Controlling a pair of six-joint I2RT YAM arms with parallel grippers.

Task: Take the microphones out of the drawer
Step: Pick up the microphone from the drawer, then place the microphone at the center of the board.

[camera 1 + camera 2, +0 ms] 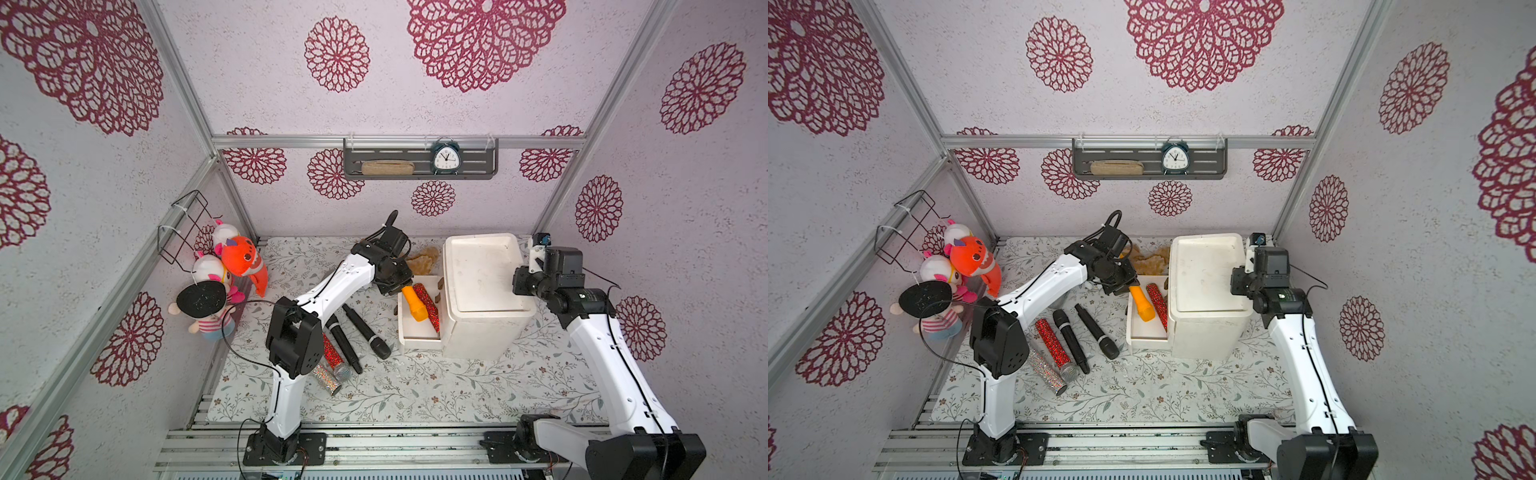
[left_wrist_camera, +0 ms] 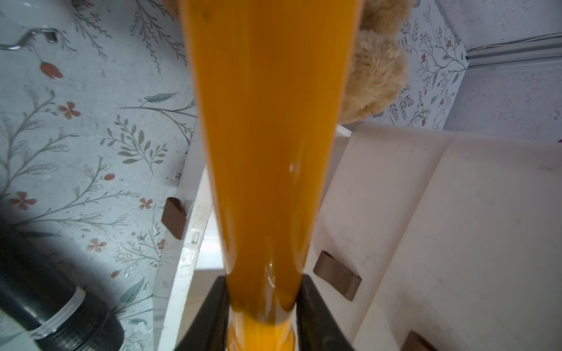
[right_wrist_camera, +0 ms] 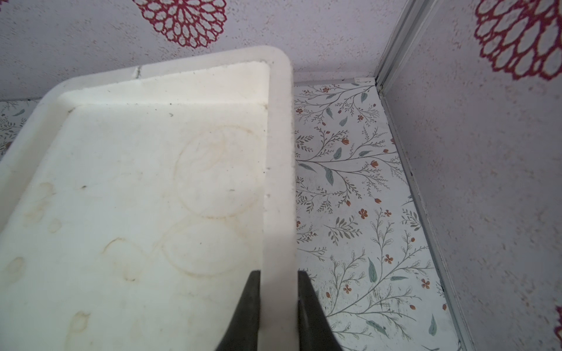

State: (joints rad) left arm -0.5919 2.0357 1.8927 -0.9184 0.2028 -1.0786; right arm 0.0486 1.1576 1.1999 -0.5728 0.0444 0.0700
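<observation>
Lifting out: I'd raise the left gripper (image 2: 264, 282) straight up and slowly, so the wide head of the orange mic (image 2: 264, 152) clears the wall of the drawer (image 1: 415, 332) and the red mic (image 1: 430, 305) beside it, while the right gripper (image 3: 278, 278), pinched tight on the cabinet rim (image 3: 278, 152), holds things down. The mic's thin end sits between the left fingers (image 2: 213, 316), narrowed onto it from both sides, its head angled down inside the open drawer.

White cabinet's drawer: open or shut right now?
Open. In a top view the drawer stands pulled out from the white cabinet, its floor exposed and a red glitter microphone lying inside.
</observation>
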